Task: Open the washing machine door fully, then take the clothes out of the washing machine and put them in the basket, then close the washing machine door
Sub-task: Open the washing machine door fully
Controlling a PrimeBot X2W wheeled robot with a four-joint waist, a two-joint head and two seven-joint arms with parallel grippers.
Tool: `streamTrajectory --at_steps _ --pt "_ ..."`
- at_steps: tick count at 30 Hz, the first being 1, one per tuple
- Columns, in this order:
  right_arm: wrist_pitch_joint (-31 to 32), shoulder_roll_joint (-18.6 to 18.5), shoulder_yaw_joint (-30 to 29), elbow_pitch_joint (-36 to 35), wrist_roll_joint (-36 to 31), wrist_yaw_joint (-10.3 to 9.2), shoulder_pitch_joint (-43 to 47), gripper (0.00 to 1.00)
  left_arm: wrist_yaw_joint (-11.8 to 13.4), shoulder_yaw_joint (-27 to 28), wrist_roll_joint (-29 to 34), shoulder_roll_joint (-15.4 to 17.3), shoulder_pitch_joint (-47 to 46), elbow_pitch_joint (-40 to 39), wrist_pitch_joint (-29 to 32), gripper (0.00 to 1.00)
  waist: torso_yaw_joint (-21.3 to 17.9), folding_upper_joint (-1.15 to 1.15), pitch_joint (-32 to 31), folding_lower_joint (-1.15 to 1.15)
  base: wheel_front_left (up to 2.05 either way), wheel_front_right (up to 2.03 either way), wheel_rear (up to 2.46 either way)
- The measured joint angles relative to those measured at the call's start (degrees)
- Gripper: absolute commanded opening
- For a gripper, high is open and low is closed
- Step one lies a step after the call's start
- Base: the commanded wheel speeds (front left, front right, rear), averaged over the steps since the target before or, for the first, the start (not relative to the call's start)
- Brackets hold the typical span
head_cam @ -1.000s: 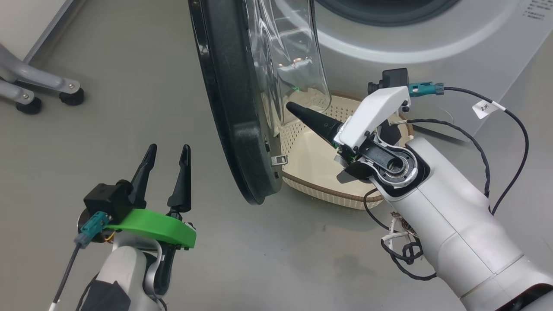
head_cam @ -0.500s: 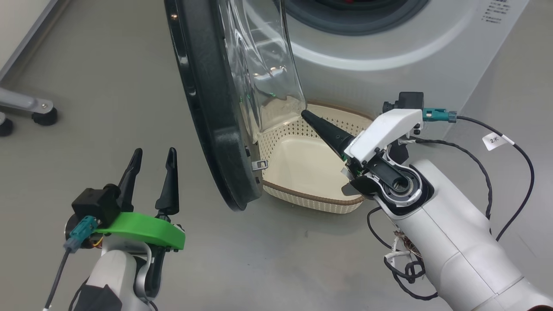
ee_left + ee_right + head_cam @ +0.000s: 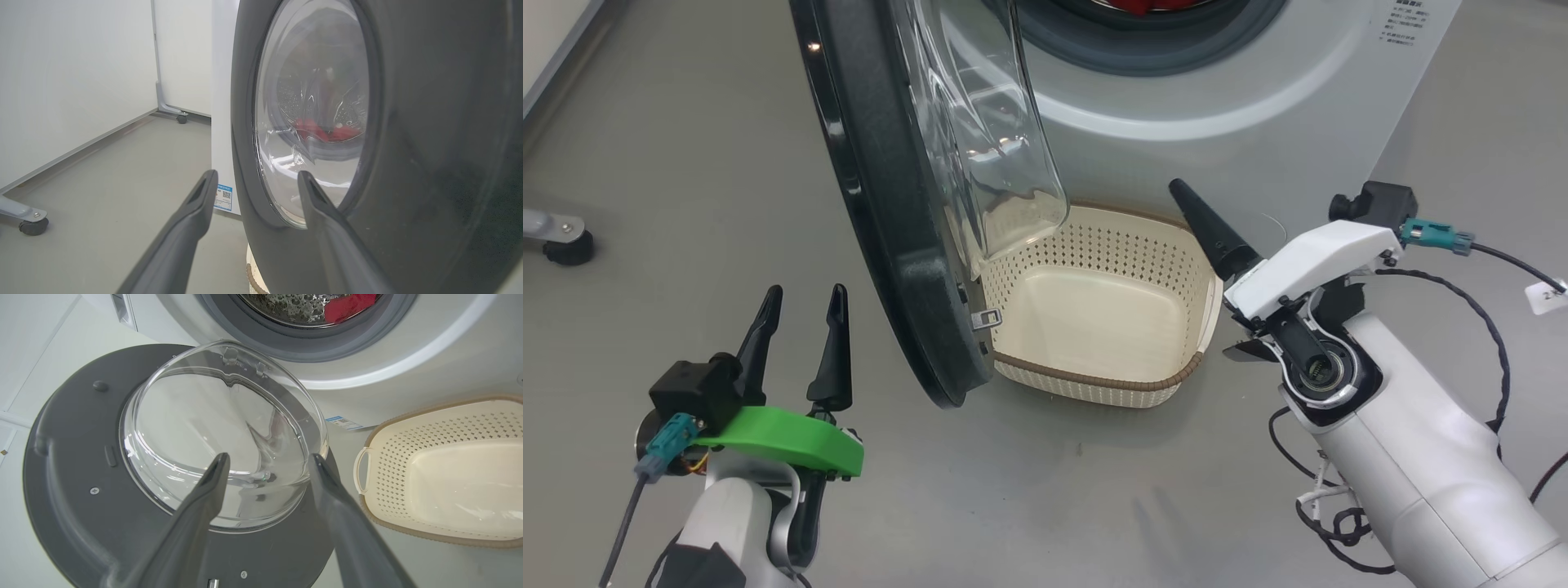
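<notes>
Clothes [image 3: 349,304] lie inside the washing machine [image 3: 408,343], well beyond the right gripper [image 3: 269,457], jaws parted.

- The large round washing machine door [image 3: 882,204] has a wide black plastic rim, glossy on its outer face. The inner face looks like matt grey plastic in the right wrist view.
- The door's bulging clear bowl centre [image 3: 220,433] looks like smooth glass and carries bright reflections.
- The big white front-loading washing machine [image 3: 1217,122] has a smooth front panel with a soft sheen.
- Its perforated drum [image 3: 286,302] is shiny metal, and the grey ring [image 3: 229,330] around the mouth looks matt and rubbery.
- The bright red clothes [image 3: 349,304] are soft cloth.
- The cream rectangular basket [image 3: 1094,384] is smooth plastic with a brown woven-look rim.
- The grey floor [image 3: 686,204] is smooth and faintly shiny.
- The left gripper [image 3: 805,292] has dark matt plastic fingers and a smooth green plastic bracket [image 3: 784,437].
</notes>
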Motion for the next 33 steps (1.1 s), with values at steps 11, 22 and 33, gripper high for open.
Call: streamTrajectory --at_steps 11,22,33 --pt "-16.7 -5.7 2.2 3.4 -19.7 -0.01 -0.3 1.00 0.0 0.9 0.2 0.0 0.0 0.2 0.0 1.00 -0.5 0.00 -0.2 0.00 0.00 0.00 0.00" --pt "-18.3 -7.7 3.6 5.0 -38.1 -8.53 -1.4 1.00 0.0 1.5 0.2 0.0 0.7 0.3 0.0 1.00 -0.5 0.00 -0.7 0.00 0.00 0.00 0.00" --pt "-17.9 -6.6 -0.2 -2.3 -54.6 -13.74 1.2 1.00 0.0 2.4 0.7 0.0 1.1 0.2 0.0 1.00 -0.5 0.00 -0.7 0.00 0.00 0.00 0.00"
